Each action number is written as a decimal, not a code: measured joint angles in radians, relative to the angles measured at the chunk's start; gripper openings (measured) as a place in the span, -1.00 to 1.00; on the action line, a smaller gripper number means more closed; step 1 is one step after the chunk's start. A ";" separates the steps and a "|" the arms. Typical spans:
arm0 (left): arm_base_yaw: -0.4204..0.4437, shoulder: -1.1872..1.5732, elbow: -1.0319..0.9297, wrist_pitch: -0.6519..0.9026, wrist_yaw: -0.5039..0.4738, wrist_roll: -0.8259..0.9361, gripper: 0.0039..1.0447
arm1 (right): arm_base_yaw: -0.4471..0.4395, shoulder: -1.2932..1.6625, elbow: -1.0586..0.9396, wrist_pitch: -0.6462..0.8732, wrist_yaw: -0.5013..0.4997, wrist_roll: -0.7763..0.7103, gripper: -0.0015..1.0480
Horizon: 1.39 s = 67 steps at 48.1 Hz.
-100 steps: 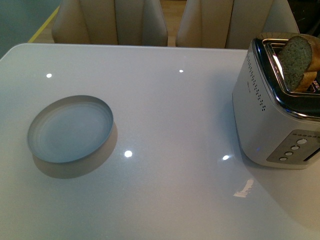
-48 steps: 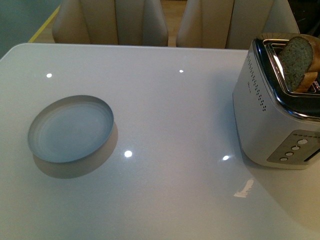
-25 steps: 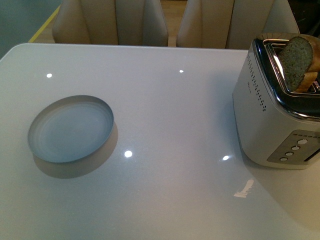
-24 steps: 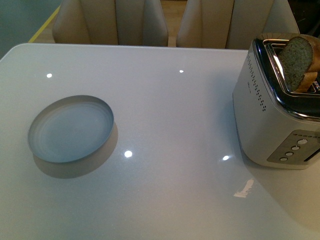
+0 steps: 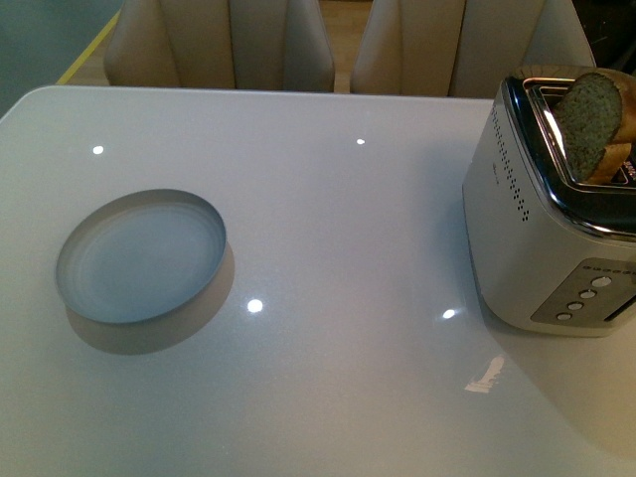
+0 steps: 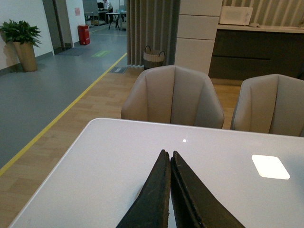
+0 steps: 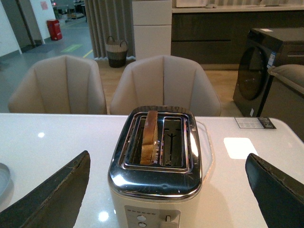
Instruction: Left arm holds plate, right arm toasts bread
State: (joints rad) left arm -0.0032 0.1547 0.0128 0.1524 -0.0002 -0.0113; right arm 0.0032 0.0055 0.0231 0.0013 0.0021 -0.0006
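Bread [image 5: 588,121] stands upright in a slot of the silver toaster [image 5: 542,229], its rounded top poking above the chrome rim; in the right wrist view the slice [image 7: 151,137] fills the slot on one side while the slot beside it is bare. The toaster sits at the front view's right edge, its row of round buttons [image 5: 586,295] facing the near side. The plate [image 5: 141,256], pale blue-grey with a low upright rim, lies flat on the white table [image 5: 338,219] toward its left edge, well apart from the toaster, with glossy bare tabletop and a few light reflections between them. Nothing touches the plate or the bread. Neither arm appears in the front view. The left gripper [image 6: 168,190] shows only in its own wrist view, its two black fingers pressed together with nothing between them, pointing across the table toward the far edge. The right gripper [image 7: 166,190] has its jaws spread wide, one dark finger [image 7: 52,194] at either side of the toaster, clear of its walls. Two beige chairs [image 5: 219,45] stand behind the table's far edge.
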 joint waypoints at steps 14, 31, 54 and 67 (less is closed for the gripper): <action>0.000 -0.148 0.000 -0.150 0.000 0.000 -0.95 | 0.000 0.000 0.000 0.000 0.000 0.000 0.83; 0.000 -0.148 0.000 -0.151 0.000 0.000 -0.86 | 0.000 0.000 0.000 0.000 0.000 0.000 0.83; 0.000 -0.148 0.000 -0.151 0.000 0.002 0.90 | 0.000 0.000 0.000 0.000 0.000 0.000 0.83; 0.000 -0.148 0.000 -0.151 0.000 0.002 0.87 | 0.000 0.000 0.000 0.000 0.000 0.000 0.83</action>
State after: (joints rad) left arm -0.0032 0.0063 0.0128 0.0013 -0.0002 -0.0093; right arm 0.0032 0.0055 0.0231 0.0013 0.0021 -0.0006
